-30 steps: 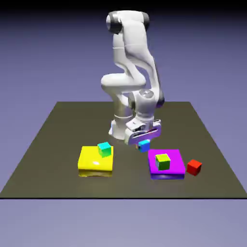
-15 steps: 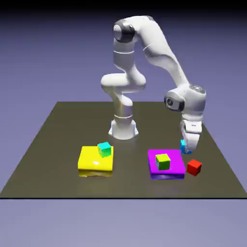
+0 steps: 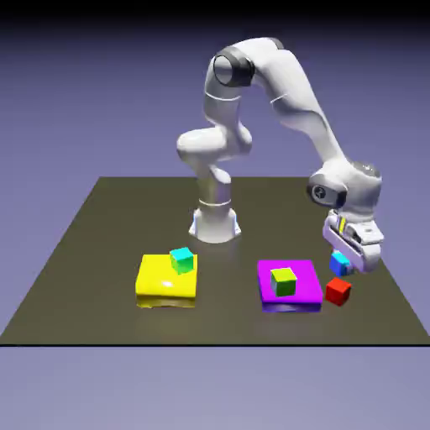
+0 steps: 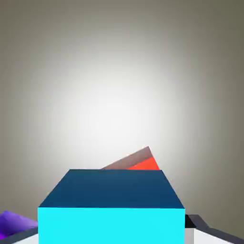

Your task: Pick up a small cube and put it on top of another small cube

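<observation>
The small cube with cyan top and blue sides (image 3: pixel 339 264) hangs in the air, with my gripper (image 3: pixel 344 260) shut on it. It sits just above and slightly behind the red cube (image 3: pixel 338 291), which rests on the table at the exterior view's right. In the hand view the held cube (image 4: pixel 112 205) fills the bottom, hiding the fingertips, and a corner of the red cube (image 4: pixel 143 163) peeks out beyond it.
A purple pad (image 3: pixel 290 290) carrying a yellow-green cube (image 3: pixel 283 280) lies just left of the red cube. A yellow pad (image 3: pixel 159 281) with a cyan-topped, green-sided cube (image 3: pixel 181 259) is farther left. The robot base (image 3: pixel 215 225) stands behind.
The arm has swung from the table's middle toward the exterior view's right, carrying the blue cube, and has come down close over the red cube.
</observation>
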